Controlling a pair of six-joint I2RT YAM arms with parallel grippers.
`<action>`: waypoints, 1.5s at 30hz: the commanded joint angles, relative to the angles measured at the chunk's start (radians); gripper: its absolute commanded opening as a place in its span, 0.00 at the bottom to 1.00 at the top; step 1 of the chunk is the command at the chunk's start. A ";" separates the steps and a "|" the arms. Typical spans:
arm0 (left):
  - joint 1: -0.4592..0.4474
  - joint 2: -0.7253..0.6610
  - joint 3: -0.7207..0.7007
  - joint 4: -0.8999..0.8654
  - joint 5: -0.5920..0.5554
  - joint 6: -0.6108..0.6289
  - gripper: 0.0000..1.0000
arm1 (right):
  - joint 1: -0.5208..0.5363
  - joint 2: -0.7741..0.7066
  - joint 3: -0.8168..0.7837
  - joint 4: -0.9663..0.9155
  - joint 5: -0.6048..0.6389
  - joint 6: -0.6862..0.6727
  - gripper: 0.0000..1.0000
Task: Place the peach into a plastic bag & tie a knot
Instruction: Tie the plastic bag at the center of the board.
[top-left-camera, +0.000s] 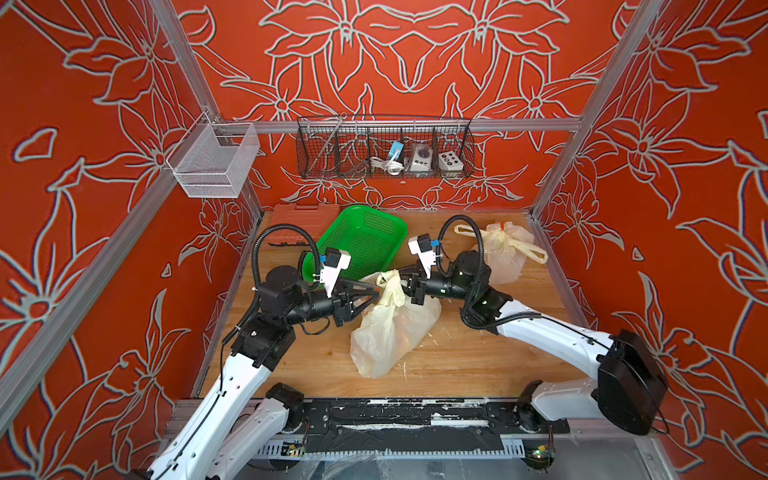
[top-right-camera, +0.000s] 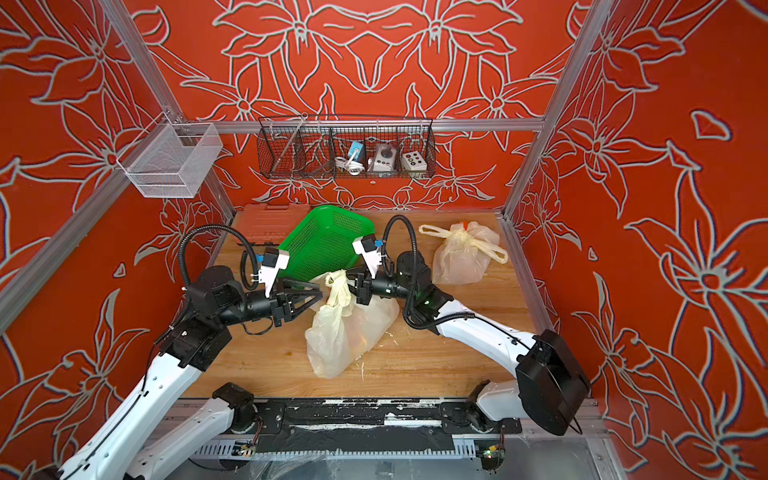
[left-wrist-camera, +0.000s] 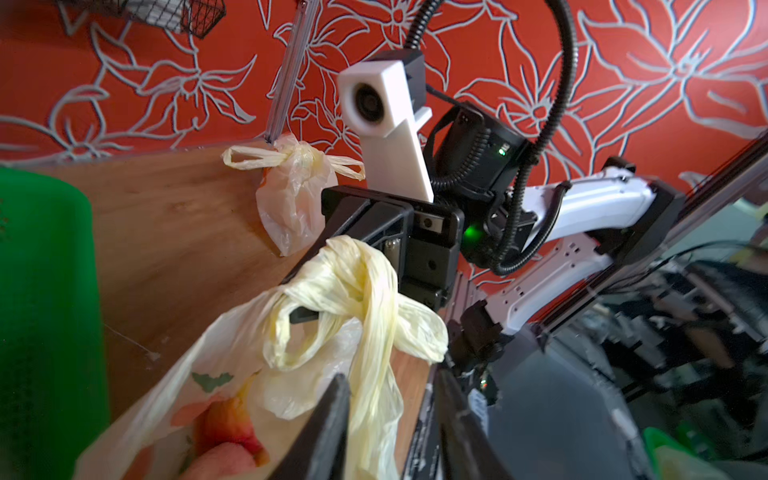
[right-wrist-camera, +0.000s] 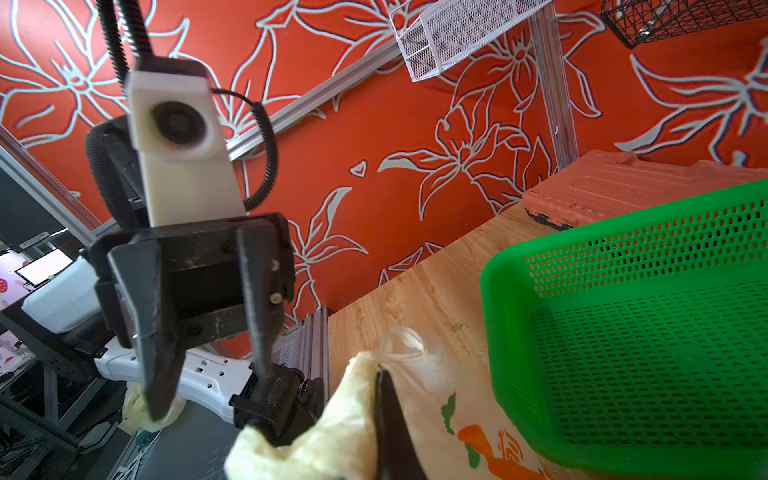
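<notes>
While held up by its mouth near the middle of the wooden surface (top-left-camera: 457, 357), reads as a thin, pale-yellow, half-clear plastic bag (top-left-camera: 390, 332), crinkled and puffed. Is just in front of the green basket (top-left-camera: 361, 241) and between the two arms in both top views. Carries an orange and green print on the film.

Shows the peach (left-wrist-camera: 226, 424) low inside, a blurred red-orange and pink lump behind the plastic in the left wrist view; gives only a faint warm tint in the top views.

Rises at the mouth into two handles (left-wrist-camera: 357, 282), twisted into ropes and looped loosely round each other.

Pinches one of those ropes with the right hand (top-left-camera: 404, 285), closed fully on it, with one dark finger (right-wrist-camera: 388, 407) pressed against the strand in the right wrist view.

Holds the left hand (top-left-camera: 377, 293) partly open, fingers apart, with a hanging strand of handle running down between them; cannot tell whether either finger touches it.

Shows a second bag (top-left-camera: 503, 253), knotted at the top, well apart at the far right corner of the surface.
</notes>
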 joint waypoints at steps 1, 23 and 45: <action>0.010 0.063 0.015 -0.007 0.008 -0.030 0.21 | -0.004 0.009 0.002 0.065 -0.018 0.033 0.00; 0.009 0.185 -0.014 0.138 0.051 -0.065 0.37 | -0.003 0.031 0.011 0.129 -0.103 0.105 0.00; 0.018 0.155 0.020 -0.008 0.048 0.095 0.00 | -0.054 -0.093 -0.026 -0.180 -0.014 -0.018 0.34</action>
